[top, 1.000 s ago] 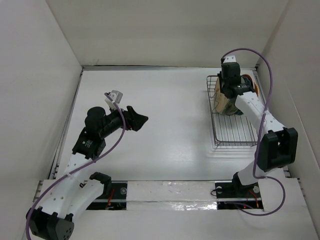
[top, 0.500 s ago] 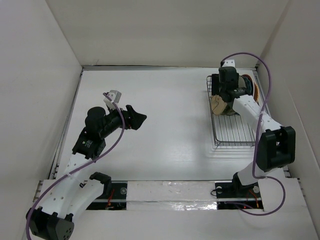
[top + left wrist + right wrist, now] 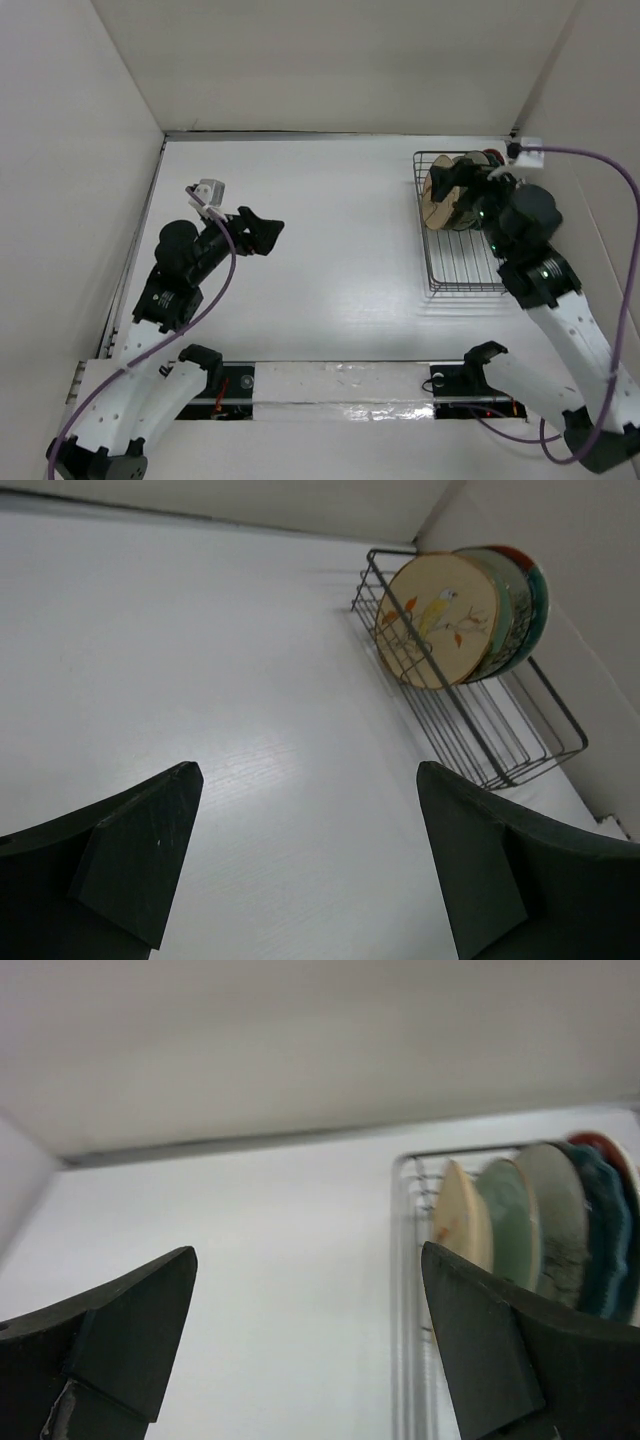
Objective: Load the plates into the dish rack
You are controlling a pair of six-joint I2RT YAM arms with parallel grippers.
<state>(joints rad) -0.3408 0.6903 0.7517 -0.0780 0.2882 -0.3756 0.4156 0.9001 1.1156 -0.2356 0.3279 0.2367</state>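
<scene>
The black wire dish rack point(image 3: 466, 272) lies at the right of the table. Several plates stand upright in its far end. The tan floral plate point(image 3: 436, 202) is the nearest of them. In the left wrist view the tan plate point(image 3: 438, 620) faces me, with the rack point(image 3: 505, 745) running toward me. The right wrist view shows the tan point(image 3: 459, 1226), pale green point(image 3: 510, 1228), cream point(image 3: 554, 1212) and dark teal point(image 3: 599, 1232) plates edge-on. My right gripper point(image 3: 461, 190) hangs open over the rack beside the plates and holds nothing. My left gripper point(image 3: 264, 231) is open over the bare table at the left, far from the rack.
White walls close the table point(image 3: 330, 250) at the back and on both sides. The rack's near half point(image 3: 468, 255) holds no plates. The rack's left rim point(image 3: 404, 1300) runs just inside my right finger in the right wrist view.
My right gripper opened and let go of the tan plate, which now stands in the rack. The right arm rose over the rack. The left arm shifted slightly left.
</scene>
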